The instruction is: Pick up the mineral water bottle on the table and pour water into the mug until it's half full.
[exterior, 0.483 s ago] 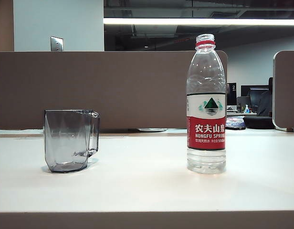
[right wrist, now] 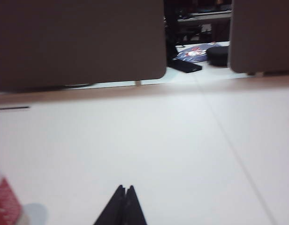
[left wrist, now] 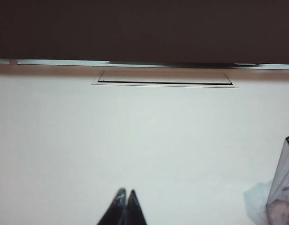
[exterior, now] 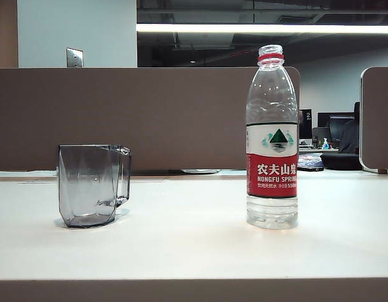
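Jaws closed on both left gripper [left wrist: 125, 193] and right gripper [right wrist: 125, 188], parked clear; mineral water bottle [exterior: 272, 138] upright at mug's [exterior: 93, 185] three o'clock, ungrasped.

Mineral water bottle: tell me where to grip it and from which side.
Grip the mineral water bottle around its labelled middle, coming in level from the right side with the shut right gripper opened first. It stands upright, uncapped, the mug well clear.
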